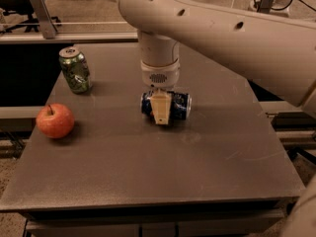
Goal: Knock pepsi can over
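Note:
The pepsi can, dark blue, lies on its side near the middle of the dark table. My gripper hangs straight down from the big white arm and sits right at the can. Its tan front part covers the can's left-middle. The can's ends show on both sides of it.
A green patterned can stands upright at the back left. A red apple sits at the table's left edge. The white arm spans the upper right. A metal rail runs behind the table.

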Tool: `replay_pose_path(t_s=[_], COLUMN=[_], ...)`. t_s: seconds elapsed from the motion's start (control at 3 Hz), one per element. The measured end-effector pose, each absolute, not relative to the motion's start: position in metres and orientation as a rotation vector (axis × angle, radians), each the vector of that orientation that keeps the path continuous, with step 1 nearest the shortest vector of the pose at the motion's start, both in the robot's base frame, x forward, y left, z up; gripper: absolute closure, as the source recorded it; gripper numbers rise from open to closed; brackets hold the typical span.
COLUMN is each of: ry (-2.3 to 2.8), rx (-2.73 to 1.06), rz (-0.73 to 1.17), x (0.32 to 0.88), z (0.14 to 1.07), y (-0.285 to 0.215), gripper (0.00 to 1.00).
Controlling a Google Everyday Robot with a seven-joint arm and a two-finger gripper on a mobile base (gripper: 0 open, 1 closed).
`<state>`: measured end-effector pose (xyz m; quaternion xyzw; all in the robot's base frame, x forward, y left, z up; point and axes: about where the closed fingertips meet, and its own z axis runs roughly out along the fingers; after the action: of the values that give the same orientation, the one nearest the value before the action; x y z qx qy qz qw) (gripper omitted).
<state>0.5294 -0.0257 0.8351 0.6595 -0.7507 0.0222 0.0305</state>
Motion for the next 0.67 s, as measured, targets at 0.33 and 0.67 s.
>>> replay_pose_path(t_s=[0.33, 0.67], ry=[-2.325, -2.334], rx=[2.043, 2.051], rz=[0.070, 0.072], x=[0.5318, 0.5337], z=[0.8350, 0.8350], y=[-0.0238, -0.0222], gripper=[0.12, 0.00])
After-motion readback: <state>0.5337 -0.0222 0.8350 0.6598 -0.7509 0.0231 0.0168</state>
